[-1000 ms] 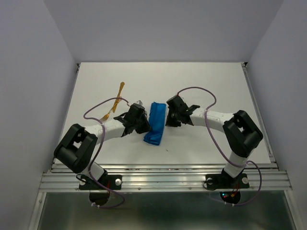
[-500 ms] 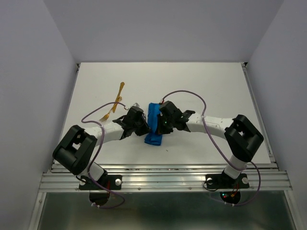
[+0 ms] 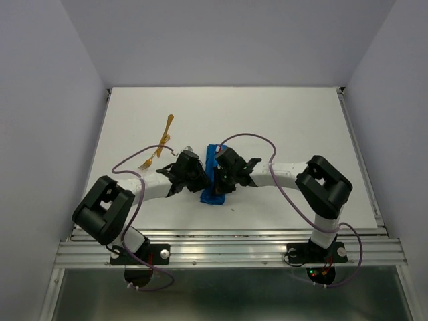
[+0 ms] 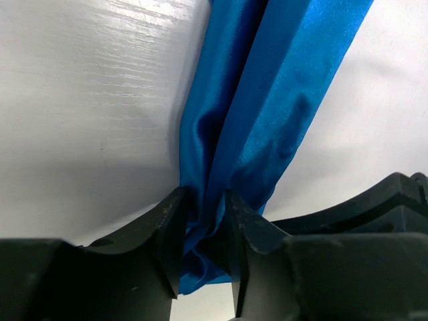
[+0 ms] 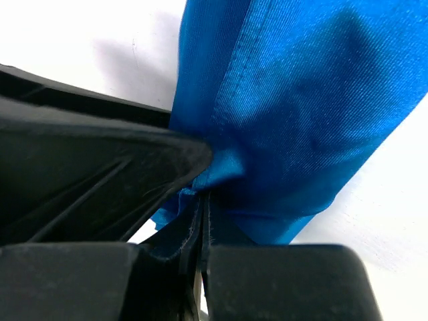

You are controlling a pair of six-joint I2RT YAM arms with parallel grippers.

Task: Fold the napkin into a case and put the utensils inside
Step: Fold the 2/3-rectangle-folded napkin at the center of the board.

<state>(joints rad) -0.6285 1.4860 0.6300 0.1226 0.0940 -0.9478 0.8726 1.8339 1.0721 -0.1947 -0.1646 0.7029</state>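
right claw (image 5: 200, 200) has moved onto the case (image 4: 267, 100), pinching it; left claw (image 4: 204, 224) is opening around its fold; utensils (image 3: 159, 146) lie outside.

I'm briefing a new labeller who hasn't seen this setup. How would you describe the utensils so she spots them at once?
On the white table, find the blue napkin at the centre, then look left and farther back. The utensils lie there: the only thin golden-orange things in view.

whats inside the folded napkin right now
Nothing shows inside: the napkin is folded narrow, and its layers hide whatever is within. The utensils lie on the table to its left, outside it.
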